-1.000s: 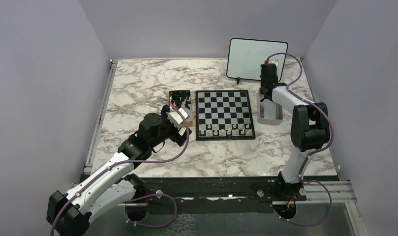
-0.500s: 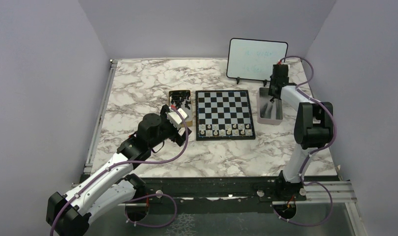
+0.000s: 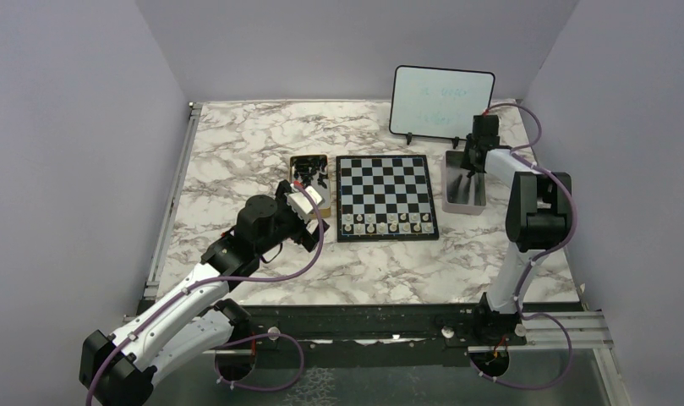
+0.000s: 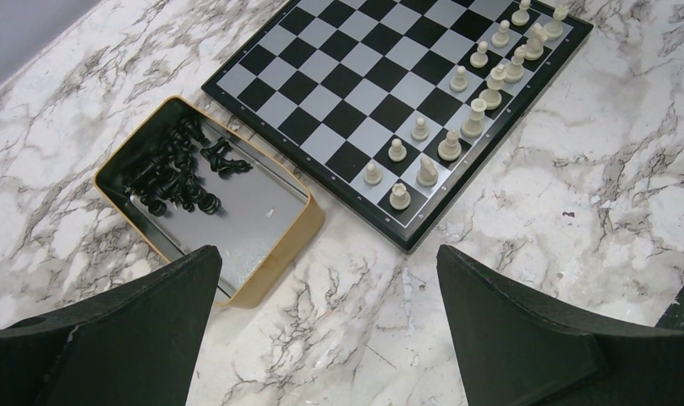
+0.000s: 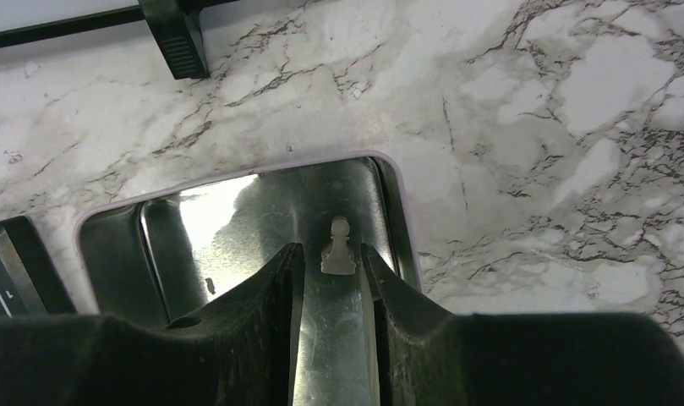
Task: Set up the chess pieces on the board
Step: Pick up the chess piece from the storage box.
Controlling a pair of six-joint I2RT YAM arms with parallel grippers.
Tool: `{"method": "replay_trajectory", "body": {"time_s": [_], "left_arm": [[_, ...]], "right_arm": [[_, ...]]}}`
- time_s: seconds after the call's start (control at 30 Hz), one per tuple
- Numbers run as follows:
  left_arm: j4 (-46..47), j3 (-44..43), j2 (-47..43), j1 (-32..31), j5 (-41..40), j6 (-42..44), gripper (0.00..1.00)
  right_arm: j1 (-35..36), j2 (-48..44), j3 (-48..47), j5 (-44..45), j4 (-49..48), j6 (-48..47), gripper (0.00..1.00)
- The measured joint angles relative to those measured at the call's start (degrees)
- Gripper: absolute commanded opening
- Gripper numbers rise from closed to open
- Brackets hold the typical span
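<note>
1. One white pawn [image 5: 338,249] sits between my right gripper [image 5: 331,255] fingertips. A second ago these jaws were nearly together; now they stand partly apart, flanking the pawn with a sliver of gap on its left, so I judge it not clamped yet.
2. That pawn lies in the metal tray [image 5: 110,245] just off the board's right edge, at the tray's end farthest from the white rows. It is the only piece I can see in there.
3. Over the last second my right arm came down over that far end, which reads as lining up to grasp.
4. On the board [image 3: 385,196], the white pieces [image 4: 473,110] fill the two near rows, with one pawn square apparently bare. This pawn would likely complete the white side.
5. My left gripper [image 4: 325,262] has not moved: jaws wide apart, empty, above the table off the board's left near corner. The black pieces [image 4: 173,173] wait in the gold tray [image 4: 270,271] just off the board's left edge.
</note>
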State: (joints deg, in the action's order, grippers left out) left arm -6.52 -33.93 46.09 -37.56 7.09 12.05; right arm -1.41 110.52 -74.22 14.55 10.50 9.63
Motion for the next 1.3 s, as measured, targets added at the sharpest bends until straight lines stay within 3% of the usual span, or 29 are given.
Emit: {"method": "replay_trajectory", "body": {"time_s": [0.63,0.97,1.3], "left_arm": [[0.00,0.00,-0.02,0.00,0.00,0.20,0.99],[0.00,0.02,-0.07,0.00,0.00,0.28,0.99],[0.00,0.02,-0.24,0.00,0.00,0.44,0.99]], "right_arm": [[-0.55,2.38,1.18,-1.92,-0.02,2.45,0.35],[-0.59,2.47,1.22,-2.49,-0.24,2.32,0.18],[-0.85,2.47,1.64,-8.46,-1.99,-3.30,0.14]]}}
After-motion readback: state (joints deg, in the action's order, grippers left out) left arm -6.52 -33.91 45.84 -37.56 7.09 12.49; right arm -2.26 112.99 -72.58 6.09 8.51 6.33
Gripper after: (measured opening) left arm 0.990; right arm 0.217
